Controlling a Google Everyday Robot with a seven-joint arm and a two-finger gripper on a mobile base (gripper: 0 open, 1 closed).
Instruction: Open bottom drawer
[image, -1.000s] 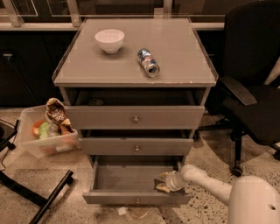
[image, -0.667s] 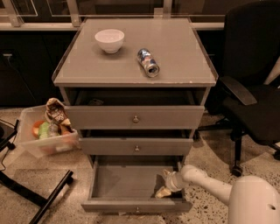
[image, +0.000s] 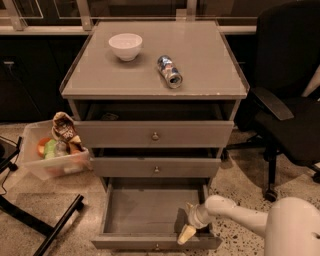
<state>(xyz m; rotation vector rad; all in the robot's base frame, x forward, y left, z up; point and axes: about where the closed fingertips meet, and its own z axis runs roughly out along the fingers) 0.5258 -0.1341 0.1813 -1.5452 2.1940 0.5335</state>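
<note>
The bottom drawer (image: 150, 243) of the grey cabinet stands pulled well out, showing its plain grey inside (image: 142, 212). Its small round knob (image: 156, 246) shows at the lower edge of the front. My gripper (image: 186, 225) reaches from the white arm at the lower right into the drawer's right front corner, just behind the front panel. One pale finger (image: 184, 234) points down toward the front panel.
The middle drawer (image: 156, 167) and the top drawer (image: 155, 134) stand slightly ajar. A white bowl (image: 125, 45) and a lying can (image: 169, 71) are on the cabinet top. A clear bin with snacks (image: 52, 152) stands to the left, a black office chair (image: 290, 110) to the right.
The bottom drawer has slid further out toward the camera, and my gripper has moved forward with it at its right front corner.
</note>
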